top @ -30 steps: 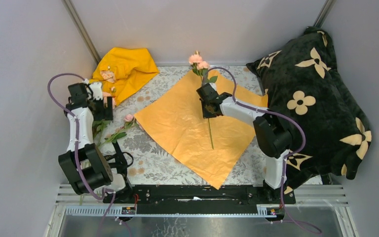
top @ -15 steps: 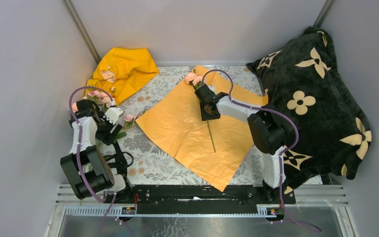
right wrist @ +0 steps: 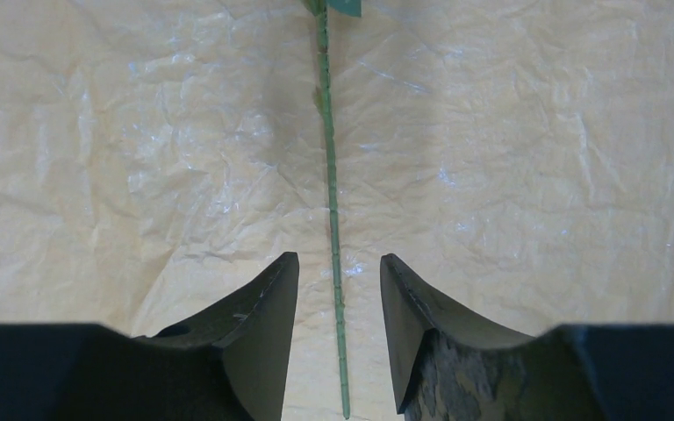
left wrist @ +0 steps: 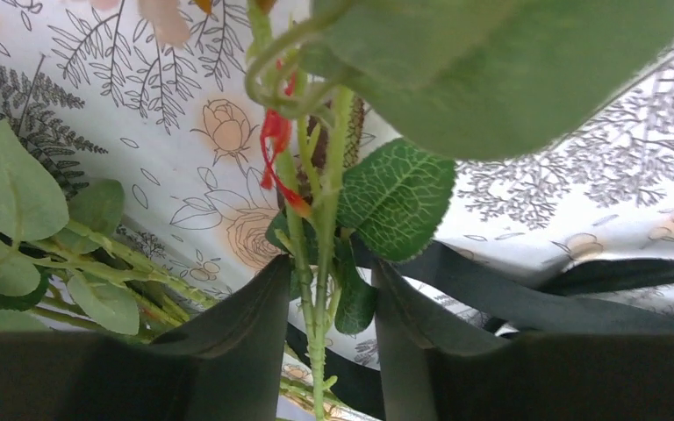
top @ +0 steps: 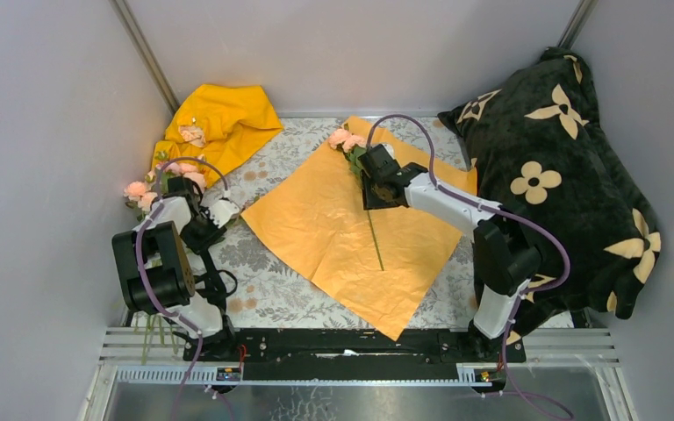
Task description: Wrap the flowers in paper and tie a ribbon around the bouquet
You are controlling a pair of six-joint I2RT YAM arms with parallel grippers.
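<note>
Right gripper [right wrist: 337, 272]: hangs low over the paper [top: 316, 228], jaws parted. The stem [right wrist: 329, 175] of a single rose [top: 345, 139] runs up the middle of the gap, bare paper visible on both sides of it, so nothing is gripped.

Stem axis: far to near along the sheet's diagonal, bloom at the far corner, cut end toward the arm bases. The jaws stand square across that axis.

Left gripper [left wrist: 332, 298]: at the left edge of the tablecloth [top: 263, 289], jaws partway in around several green stems [left wrist: 320, 228]. Stems and leaves nearly fill the gap; whether the fingers actually pinch them cannot be told.

Remaining flowers [top: 140, 189]: pink blooms just beyond the left gripper, close to the yellow cloth [top: 219, 123], well apart from the paper and to its left.

Judgement: the bunch belongs to the left arm, which is far nearer. The carry would go rightward onto the sheet, stems turned parallel to the laid stem, heads toward the same far corner. No wrapping or tying begun.
</note>
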